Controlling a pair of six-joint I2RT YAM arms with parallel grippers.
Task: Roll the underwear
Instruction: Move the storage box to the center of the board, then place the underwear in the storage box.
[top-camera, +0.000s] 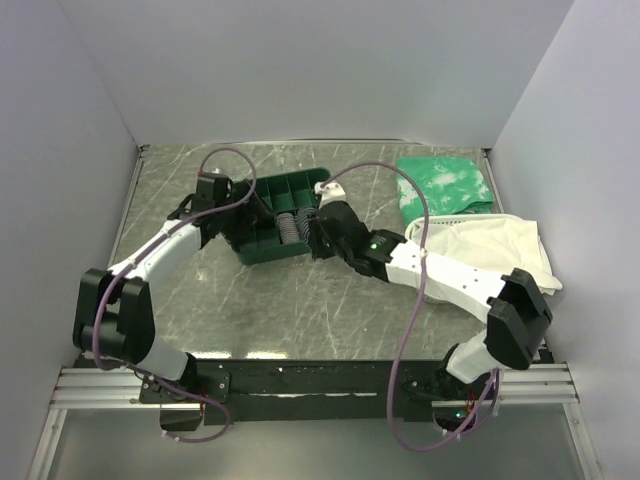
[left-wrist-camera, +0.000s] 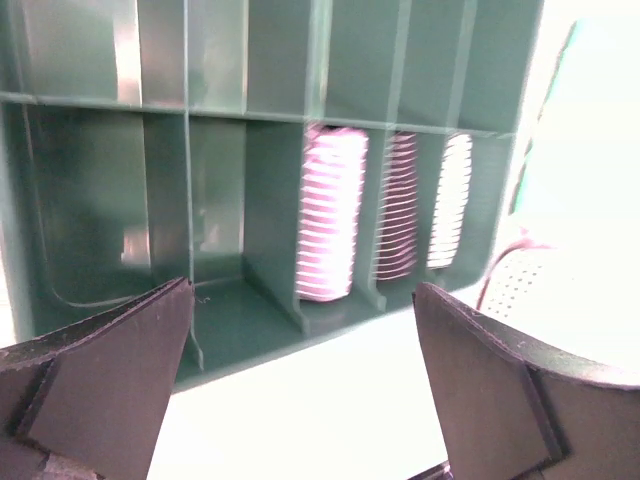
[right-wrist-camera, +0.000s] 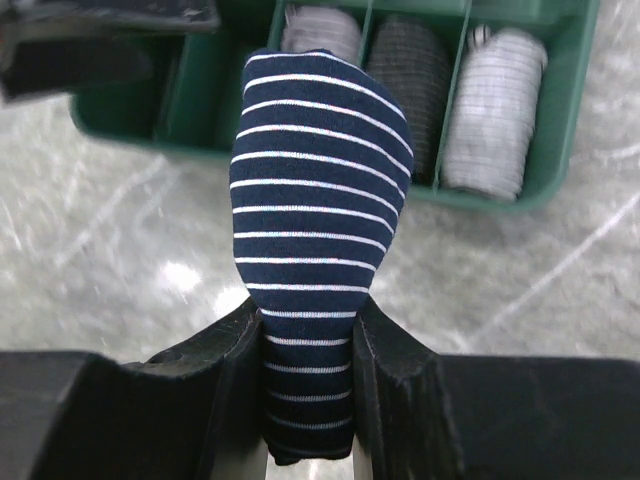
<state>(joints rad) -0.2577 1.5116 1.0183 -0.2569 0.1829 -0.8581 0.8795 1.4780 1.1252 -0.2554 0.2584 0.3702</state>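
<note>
Navy pinstriped underwear already rolled into tight bundle, pinched between right fingers, hanging over counter just short of green divider tray. Left fingers wide open, empty, facing tray. Guessing only thing left: drop roll into free slot.

We find the left gripper jaws wide apart; the right gripper, reaching toward 10 o'clock, clamps the underwear.

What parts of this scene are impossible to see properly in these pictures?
- Top view: the navy white-striped rolled underwear is hidden by the right gripper.
- Left wrist view: glare washes out the colours of the rolls in the green plastic divided tray.
- Right wrist view: the top edge cuts off that tray's far compartments.
</note>
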